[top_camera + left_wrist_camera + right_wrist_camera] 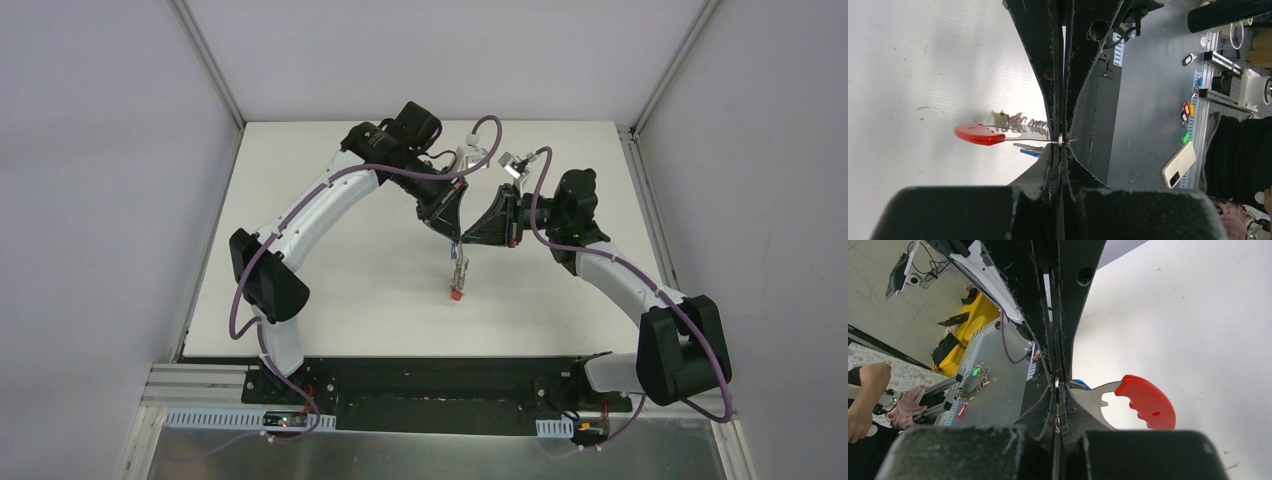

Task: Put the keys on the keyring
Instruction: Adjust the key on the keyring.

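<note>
Keyring [457, 280] was held over the middle of the desk [330, 300] by both grippers.
The red half hung lowest, with the grey half and its row of clips above it. A blue-tagged key [1030, 151] sat close against the grey half; whether it was attached could not be told. The left gripper [1060, 142] was clamped on the ring's thin metal edge. The right gripper [1057, 386] was clamped on the grey half, with the two tips close together.
</note>
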### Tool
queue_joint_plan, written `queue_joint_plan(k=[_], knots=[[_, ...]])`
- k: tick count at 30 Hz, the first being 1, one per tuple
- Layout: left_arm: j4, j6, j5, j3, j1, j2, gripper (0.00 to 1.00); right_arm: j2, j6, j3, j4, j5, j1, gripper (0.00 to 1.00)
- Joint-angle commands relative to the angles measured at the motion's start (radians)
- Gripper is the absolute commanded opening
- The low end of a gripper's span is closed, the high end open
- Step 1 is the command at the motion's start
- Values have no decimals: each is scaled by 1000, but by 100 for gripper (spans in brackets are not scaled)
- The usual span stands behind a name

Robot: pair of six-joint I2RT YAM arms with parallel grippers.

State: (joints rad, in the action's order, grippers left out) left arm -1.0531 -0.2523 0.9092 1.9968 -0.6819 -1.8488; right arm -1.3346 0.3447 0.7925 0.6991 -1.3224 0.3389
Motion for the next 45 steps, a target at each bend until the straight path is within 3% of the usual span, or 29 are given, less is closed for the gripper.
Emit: queue_joint_plan(k=[1, 3, 8, 12, 16, 25, 35, 45], knots=[[-12, -23, 33, 35, -11, -4, 0, 6, -21, 45, 20, -10, 11, 0], [-13, -33, 24, 33, -11, -1, 0, 13, -27, 40, 20, 3, 8, 0], [40, -43, -10, -9, -3, 51, 22, 30, -7, 35, 22, 44, -3, 0], [166, 15, 4, -90, 12, 106, 29, 34, 39, 18, 61, 85, -11, 0], [285, 81, 21, -178, 22, 144, 30, 27, 82, 7, 105, 104, -23, 0], [310, 75, 37, -228, 32, 167, 29, 30, 109, 3, 126, 106, -51, 0], [304, 60, 50, -217, 33, 145, 16, 26, 127, 2, 135, 120, -57, 0], [308, 81, 59, -211, 21, 125, 25, 24, 132, -1, 137, 141, -57, 0]])
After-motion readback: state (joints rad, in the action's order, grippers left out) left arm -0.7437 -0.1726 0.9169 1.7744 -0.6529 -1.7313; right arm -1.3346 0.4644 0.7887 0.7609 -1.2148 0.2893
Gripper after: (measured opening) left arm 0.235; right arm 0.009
